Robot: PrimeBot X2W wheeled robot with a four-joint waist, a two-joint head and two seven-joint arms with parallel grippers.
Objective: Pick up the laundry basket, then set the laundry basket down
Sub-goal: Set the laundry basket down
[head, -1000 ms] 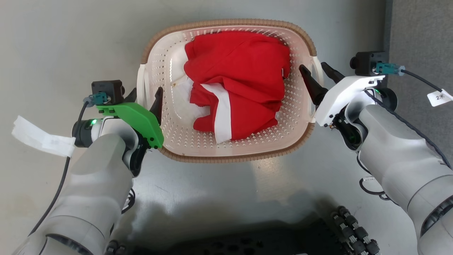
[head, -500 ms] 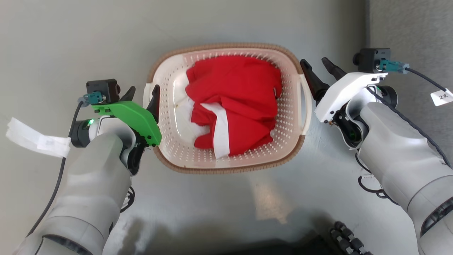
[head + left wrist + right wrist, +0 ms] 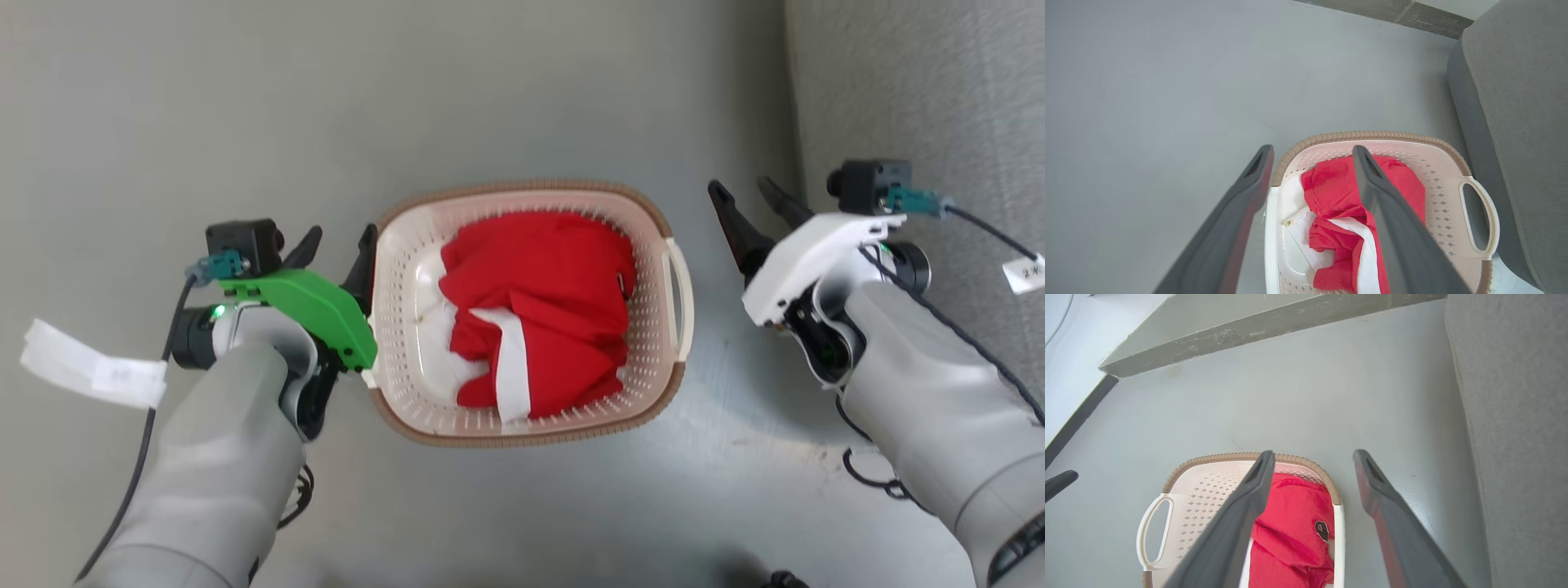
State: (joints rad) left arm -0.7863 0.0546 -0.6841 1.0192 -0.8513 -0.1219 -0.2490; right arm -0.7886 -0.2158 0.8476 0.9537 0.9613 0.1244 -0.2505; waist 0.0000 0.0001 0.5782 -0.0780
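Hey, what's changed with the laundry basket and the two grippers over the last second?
The right gripper has come off the laundry basket: its open fingers straddled the right handle, and now stand clear, floor between. The basket looks smaller in the head view, whose camera has shifted too. Unchanged: the left gripper stays open at the basket's left side, and the red and white clothes lie inside.

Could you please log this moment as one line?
basket: on floor, red cloth inside | left pincer: open | right pincer: open, apart
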